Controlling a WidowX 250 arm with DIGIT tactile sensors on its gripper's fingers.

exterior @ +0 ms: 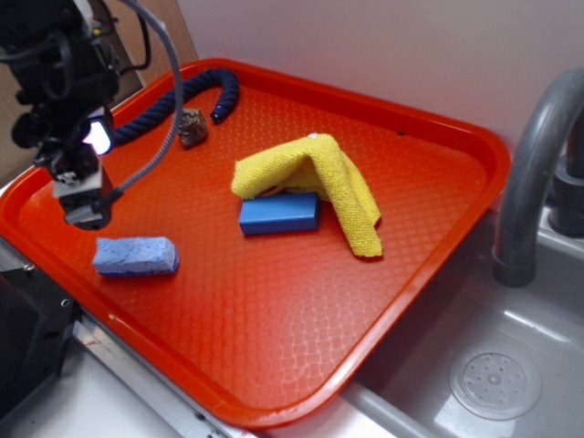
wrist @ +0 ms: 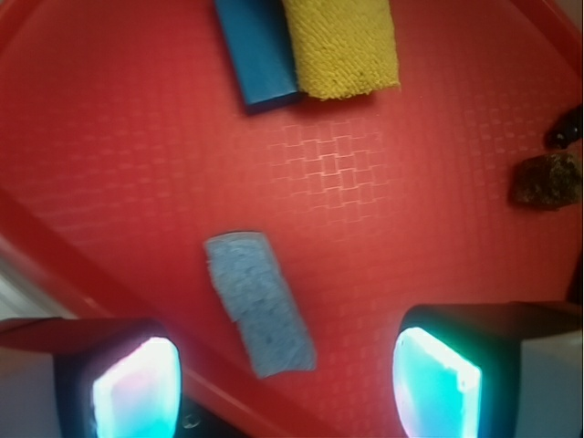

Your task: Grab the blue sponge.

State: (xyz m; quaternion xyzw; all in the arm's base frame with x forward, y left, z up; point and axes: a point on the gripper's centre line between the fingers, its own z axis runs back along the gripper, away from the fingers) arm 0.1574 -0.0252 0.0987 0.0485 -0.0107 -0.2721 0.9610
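1. Red plastic tray (exterior: 274,301) fills most of the exterior view, set beside a grey sink (exterior: 511,365) with a curved grey faucet (exterior: 534,173) and a pale wall behind.
2. On the tray's near left part lies the blue sponge (exterior: 136,256), pale, rough and rounded at the ends, flat on the tray and close to the front rim.
3. The gripper (exterior: 84,212) hangs just above and behind the sponge's left end in the exterior view; its fingers cannot be told apart there.
4. The wrist view shows what the exterior view does not: two fingers (wrist: 137,388) with glowing pads stand wide apart at the bottom corners, with nothing between them but the sponge's lower end (wrist: 260,306) lying on the tray beneath. The gripper (wrist: 287,383) is wide and empty.
5. Near the tray's middle sits a darker, smooth blue block (exterior: 279,213), touching a folded yellow cloth (exterior: 319,178) that arches over its back edge. The wrist view shows these side by side at the top edge: block (wrist: 257,50), cloth (wrist: 342,46).
6. At the back left, a dark blue rope (exterior: 196,96) curves along the rim, with a small brown lump (exterior: 192,128) beside it. The wrist view catches the lump (wrist: 546,181) at its right edge, but the sink and faucet appear only in the exterior view.
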